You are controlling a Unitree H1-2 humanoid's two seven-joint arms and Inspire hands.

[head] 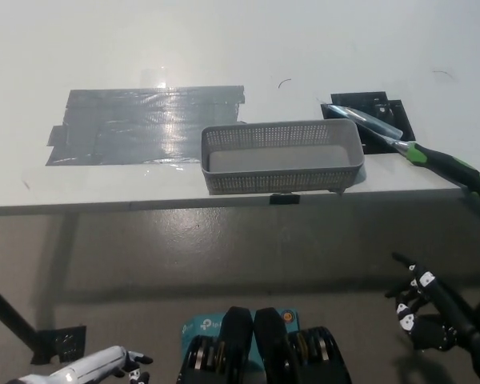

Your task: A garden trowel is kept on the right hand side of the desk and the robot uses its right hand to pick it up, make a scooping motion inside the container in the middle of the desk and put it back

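- We see the garden trowel lying flat on the right side of the white desk. No hand touches it.
- Its shiny blade rests over a black patch stuck to the desk. Its green and black handle runs out toward the desk's front right edge.
- The blade tip sits just beside the far right corner of the container. We cannot tell whether they touch.
- The container is a grey perforated basket in the middle of the desk, close to the front edge. We make out nothing inside it but its pale floor.
- A wide strip of grey tape lies on the desk to the left of the container, reaching behind its left end.
- The black right hand hangs low at the picture's lower right, below the desk edge and well apart from the trowel. Its fingers are spread and it holds nothing.
- The white left hand rests at the bottom left, cut by the frame. We cannot tell whether it is spread or closed.
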